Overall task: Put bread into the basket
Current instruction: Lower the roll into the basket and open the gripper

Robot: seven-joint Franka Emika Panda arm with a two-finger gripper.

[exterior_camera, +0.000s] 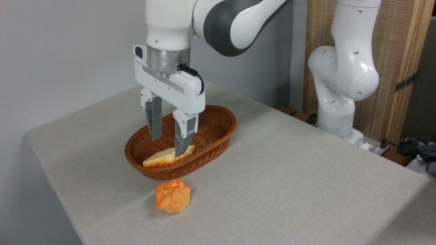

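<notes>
The bread, a long pale loaf with golden edges, lies on the floor of the oval brown wicker basket near its front wall. My gripper hangs just above the loaf with its fingers open. My left fingertip overlaps the loaf's far end in the picture. Nothing is held between the fingers.
A small round orange knotted bun sits on the grey tablecloth just in front of the basket. The arm's white base stands at the table's far right edge. A wooden screen is behind it.
</notes>
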